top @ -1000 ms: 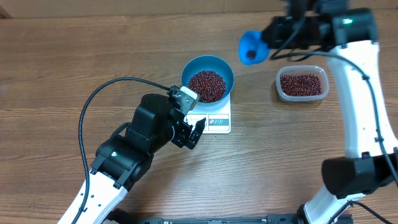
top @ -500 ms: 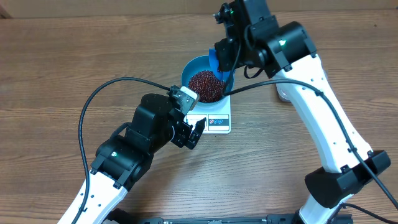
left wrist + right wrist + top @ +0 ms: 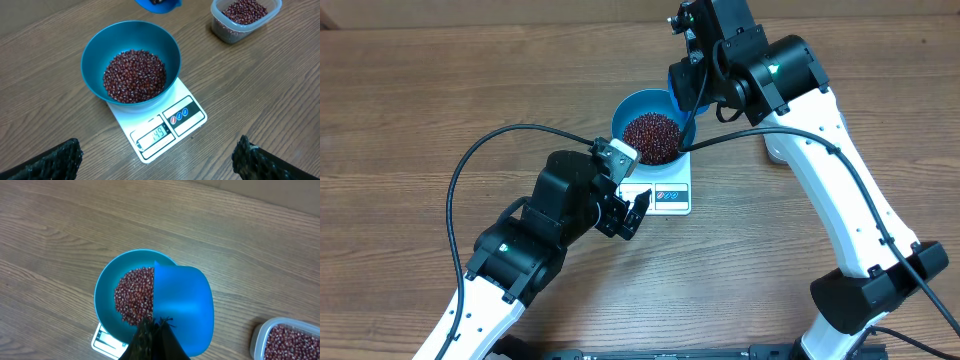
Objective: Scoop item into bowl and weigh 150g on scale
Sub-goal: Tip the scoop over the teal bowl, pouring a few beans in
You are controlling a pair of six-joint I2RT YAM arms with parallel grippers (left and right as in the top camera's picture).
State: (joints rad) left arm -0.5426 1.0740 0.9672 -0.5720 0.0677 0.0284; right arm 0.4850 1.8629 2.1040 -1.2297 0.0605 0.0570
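Scoop [image 3: 182,305], beside the tub [image 3: 220,30] a second ago, now tilts over the bowl [image 3: 92,55] of beans [image 3: 134,75] on the scale [image 3: 172,122]; right gripper [image 3: 151,330] clamped on its handle, left gripper [image 3: 629,214] wide open, empty.

Bowl of beans sitting on the scale, seen from between the left hand's spread fingers

The bright-blue bowl [image 3: 97,47] is sitting on the white scale [image 3: 187,112] at centre frame, holding a heap of dark red-brown beans [image 3: 134,75]. The display [image 3: 154,135] is showing what looks like 149. A clear tub [image 3: 220,27] is standing at upper right, holding more of them, while a blue scoop [image 3: 157,4] is poking in at the top edge. The left hand [image 3: 155,167] is gaping wide, its dark fingers [image 3: 50,162] framing the lower corners above the wooden bench [image 3: 260,90].
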